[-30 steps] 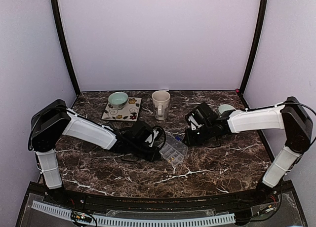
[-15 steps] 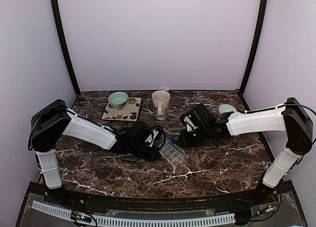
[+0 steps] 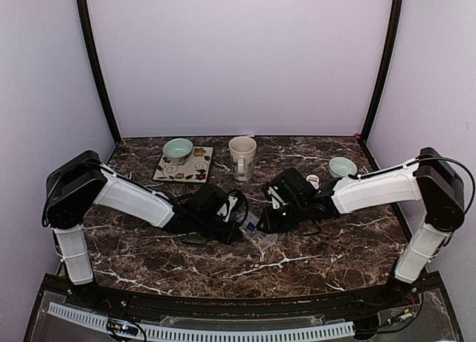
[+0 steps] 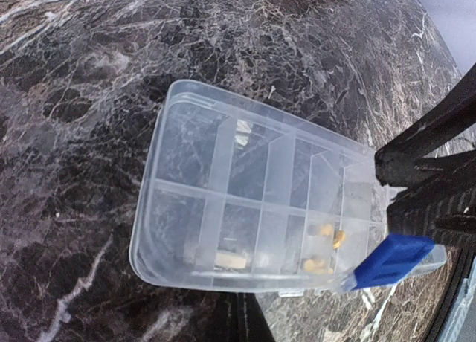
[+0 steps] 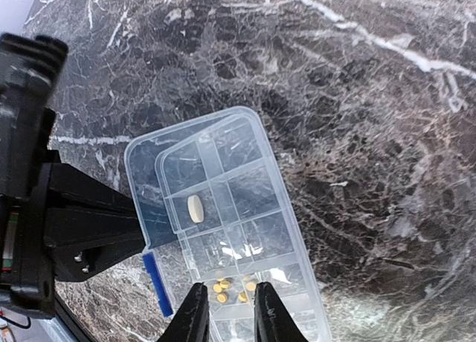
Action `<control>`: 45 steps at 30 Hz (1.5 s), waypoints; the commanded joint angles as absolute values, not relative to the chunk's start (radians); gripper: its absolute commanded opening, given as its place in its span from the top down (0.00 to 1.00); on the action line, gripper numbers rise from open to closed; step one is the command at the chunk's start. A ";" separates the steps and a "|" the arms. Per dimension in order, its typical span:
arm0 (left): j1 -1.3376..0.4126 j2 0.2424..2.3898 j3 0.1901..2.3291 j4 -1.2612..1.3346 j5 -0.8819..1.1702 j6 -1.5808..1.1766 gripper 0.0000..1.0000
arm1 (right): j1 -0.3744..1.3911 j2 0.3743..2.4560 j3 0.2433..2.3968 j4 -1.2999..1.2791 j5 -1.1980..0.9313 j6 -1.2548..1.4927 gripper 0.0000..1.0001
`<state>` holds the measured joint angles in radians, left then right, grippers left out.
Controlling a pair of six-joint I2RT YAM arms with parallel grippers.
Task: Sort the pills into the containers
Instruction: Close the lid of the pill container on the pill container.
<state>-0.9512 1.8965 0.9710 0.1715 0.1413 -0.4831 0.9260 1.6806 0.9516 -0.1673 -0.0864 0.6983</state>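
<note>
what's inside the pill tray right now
The tray holds one pale oval pill in a middle compartment and small yellow pills near the right gripper. Other visible compartments look empty; the nearest are hidden behind its fingers.

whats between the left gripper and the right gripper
The small clear plastic pill-organizer tray, holding small yellow pills and one pale oval pill. The top external and right wrist views show it between the left gripper and right gripper.

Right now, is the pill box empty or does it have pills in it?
Not empty: the pill box holds one white oval pill and a cluster of small yellow pills; most compartments look empty.
</note>
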 commanded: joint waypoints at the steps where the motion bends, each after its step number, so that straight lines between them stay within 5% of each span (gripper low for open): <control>1: -0.943 1.872 0.927 0.133 0.133 -0.489 1.00 | 0.954 1.713 0.938 -0.122 -0.083 0.728 0.77; 23: -0.943 1.750 0.852 0.097 0.074 -0.479 1.00 | 0.991 1.818 0.954 -0.145 -0.065 0.734 0.76; 45: -0.937 1.748 1.008 0.020 0.022 -0.415 1.00 | 1.067 1.851 1.029 -0.315 0.143 0.689 0.72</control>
